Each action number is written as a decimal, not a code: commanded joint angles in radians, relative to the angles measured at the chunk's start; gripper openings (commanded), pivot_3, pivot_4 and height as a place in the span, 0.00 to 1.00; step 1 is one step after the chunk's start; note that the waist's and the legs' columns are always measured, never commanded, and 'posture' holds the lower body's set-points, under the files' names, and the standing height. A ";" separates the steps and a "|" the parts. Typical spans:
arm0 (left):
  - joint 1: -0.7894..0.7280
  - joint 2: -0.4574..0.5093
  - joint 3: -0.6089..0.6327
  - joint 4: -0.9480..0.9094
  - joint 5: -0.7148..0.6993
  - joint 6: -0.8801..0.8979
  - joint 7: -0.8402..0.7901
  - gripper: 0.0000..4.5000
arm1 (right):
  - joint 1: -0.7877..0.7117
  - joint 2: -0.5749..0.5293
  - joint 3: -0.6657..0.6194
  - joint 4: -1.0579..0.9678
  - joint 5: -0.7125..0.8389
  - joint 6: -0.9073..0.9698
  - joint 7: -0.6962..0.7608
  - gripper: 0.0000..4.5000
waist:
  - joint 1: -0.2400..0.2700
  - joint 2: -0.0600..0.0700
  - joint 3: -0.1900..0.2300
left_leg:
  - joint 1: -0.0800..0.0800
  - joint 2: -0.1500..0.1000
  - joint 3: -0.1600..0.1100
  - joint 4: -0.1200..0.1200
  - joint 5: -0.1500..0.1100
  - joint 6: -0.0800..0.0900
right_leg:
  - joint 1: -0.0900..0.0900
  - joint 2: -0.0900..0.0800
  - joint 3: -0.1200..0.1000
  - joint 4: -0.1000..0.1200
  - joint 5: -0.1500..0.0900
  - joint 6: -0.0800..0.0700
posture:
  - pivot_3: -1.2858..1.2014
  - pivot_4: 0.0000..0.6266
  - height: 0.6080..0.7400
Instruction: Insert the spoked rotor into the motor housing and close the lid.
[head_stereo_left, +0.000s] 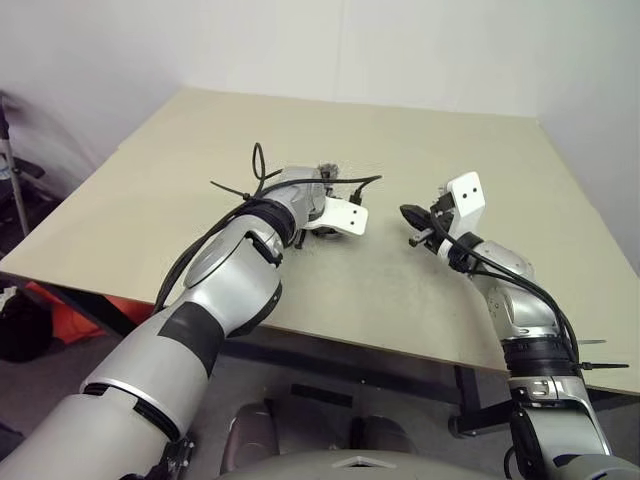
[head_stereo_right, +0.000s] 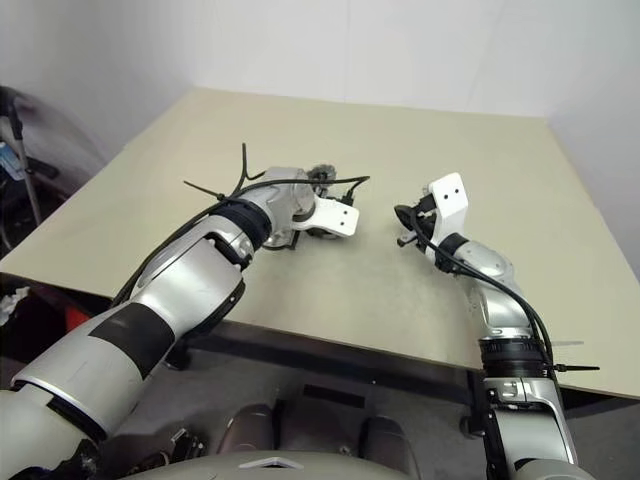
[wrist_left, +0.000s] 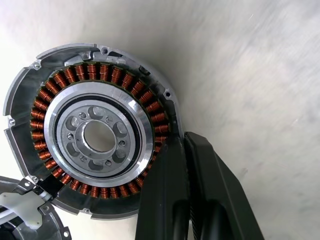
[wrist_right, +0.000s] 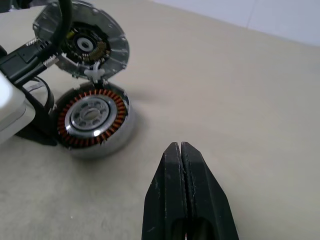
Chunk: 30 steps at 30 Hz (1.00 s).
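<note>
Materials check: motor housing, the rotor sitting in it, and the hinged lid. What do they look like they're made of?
Motor housing: matte grey, probably cast aluminium; the windings inside look like copper wire, orange-brown coils. Spoked rotor: bright machined metal with a polished rim, steel or aluminium unclear. Lid: dull silver-grey metal disc with radial ribs, standing open.

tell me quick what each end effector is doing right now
Left end effector: closed on the rim of the motor housing, moving it.
Right end effector: closed, empty, above the table.

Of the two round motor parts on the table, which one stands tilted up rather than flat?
The lid, ribbed with a dark centre, stands raised behind the motor housing, which lies flat showing copper windings.
</note>
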<state>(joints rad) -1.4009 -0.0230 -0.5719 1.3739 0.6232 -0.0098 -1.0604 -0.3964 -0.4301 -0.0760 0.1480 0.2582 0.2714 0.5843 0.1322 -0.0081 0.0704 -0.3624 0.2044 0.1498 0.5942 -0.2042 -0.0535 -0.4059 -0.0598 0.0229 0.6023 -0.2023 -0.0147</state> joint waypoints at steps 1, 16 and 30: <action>-0.034 -0.041 0.040 -0.037 -0.051 -0.038 -0.068 0.02 | -0.030 -0.002 -0.019 -0.013 0.004 -0.023 -0.001 0.00 | 0.003 0.000 0.000 | 0.000 0.000 0.000 0.000 0.000 0.000 | 0.000 -0.001 0.000 0.000 0.000 0.000 | 0.52 0.00 1.00; -0.038 -0.070 0.074 -0.069 -0.101 -0.075 -0.226 0.02 | -0.040 -0.006 -0.023 0.005 0.000 -0.037 0.000 0.00 | 0.003 0.004 0.003 | -0.002 -0.003 0.000 -0.001 -0.001 0.003 | 0.000 -0.009 -0.004 0.001 -0.002 0.003 | 0.52 0.00 1.00; -0.032 -0.044 0.092 -0.080 -0.126 -0.071 -0.259 0.35 | -0.058 0.000 -0.013 0.029 -0.004 -0.049 0.006 0.00 | 0.001 0.005 0.003 | -0.004 -0.006 0.000 -0.001 0.002 0.008 | 0.000 -0.015 -0.006 0.002 -0.002 0.003 | 0.52 0.00 1.00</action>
<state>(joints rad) -1.4105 -0.0720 -0.4993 1.3240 0.5189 -0.0864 -1.3074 -0.4242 -0.4292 -0.0749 0.1858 0.2519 0.2474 0.5871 0.1329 -0.0031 0.0738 -0.3662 0.1984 0.1502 0.5931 -0.2025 -0.0453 -0.4061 -0.0746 0.0172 0.6040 -0.2042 -0.0114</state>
